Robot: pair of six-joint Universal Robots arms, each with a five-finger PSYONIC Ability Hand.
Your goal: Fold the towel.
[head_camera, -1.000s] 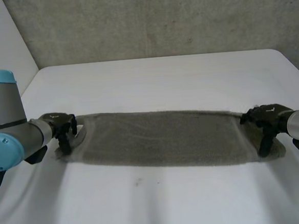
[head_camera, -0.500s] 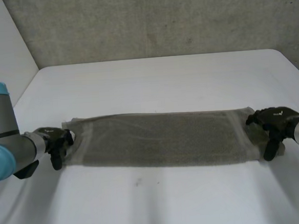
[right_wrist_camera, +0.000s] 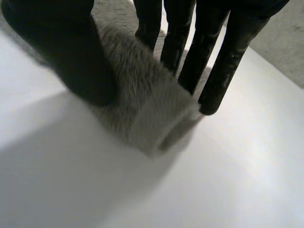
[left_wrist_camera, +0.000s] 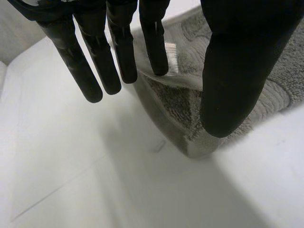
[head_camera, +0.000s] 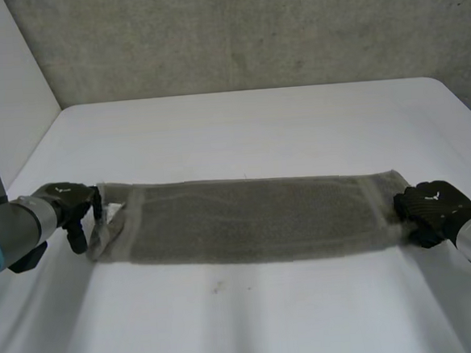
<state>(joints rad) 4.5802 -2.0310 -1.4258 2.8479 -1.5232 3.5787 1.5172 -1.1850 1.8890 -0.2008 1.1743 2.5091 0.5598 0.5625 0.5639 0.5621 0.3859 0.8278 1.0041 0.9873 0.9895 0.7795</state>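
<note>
A rough grey wall [head_camera: 249, 30] stands behind the white table [head_camera: 256, 126], with a pale panel [head_camera: 2, 72] at its left side. The grey towel [head_camera: 255, 219] lies stretched long across the table's middle, flat but for its two ends. The left hand [head_camera: 64, 206] is at the left end, where the cloth rises in a loose fold between its straight fingers [left_wrist_camera: 118, 52] and thumb, not held. The right hand [head_camera: 433, 203] is at the right end, where its fingers [right_wrist_camera: 223, 61] and thumb close on a bunched roll of cloth.
</note>
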